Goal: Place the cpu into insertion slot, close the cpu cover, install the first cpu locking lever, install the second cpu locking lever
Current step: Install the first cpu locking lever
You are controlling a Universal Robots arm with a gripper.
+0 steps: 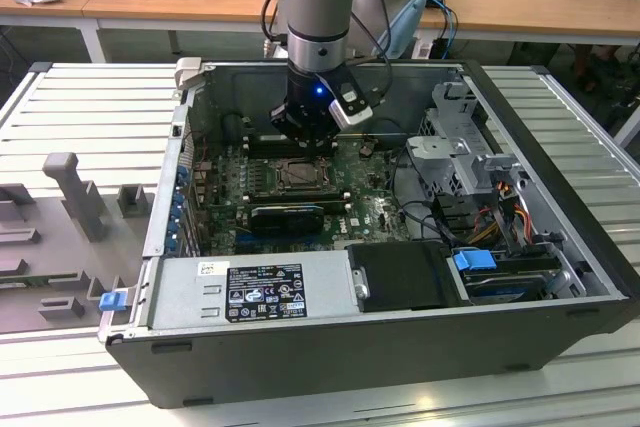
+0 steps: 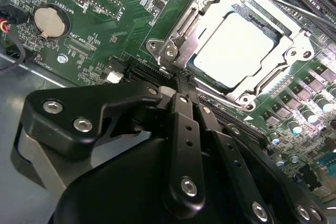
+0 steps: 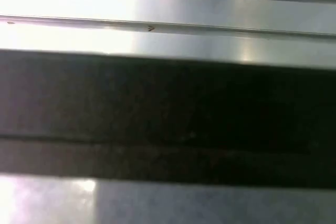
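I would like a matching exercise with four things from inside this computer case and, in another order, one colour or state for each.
Things:
1. cpu
2. cpu cover
3. gripper
4. coin battery

States:
A. round and silver, on the green board
B. black, fingers together, at the edge of the socket
C. lying flat in the socket, pale metal top
D. shiny frame lying closed around the chip

Pairs: 1-C, 2-D, 3-B, 4-A

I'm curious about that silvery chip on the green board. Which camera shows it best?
The second wrist view: the cpu sits close up in its socket, framed by the cpu cover. In the exterior view it is a small square under the arm.
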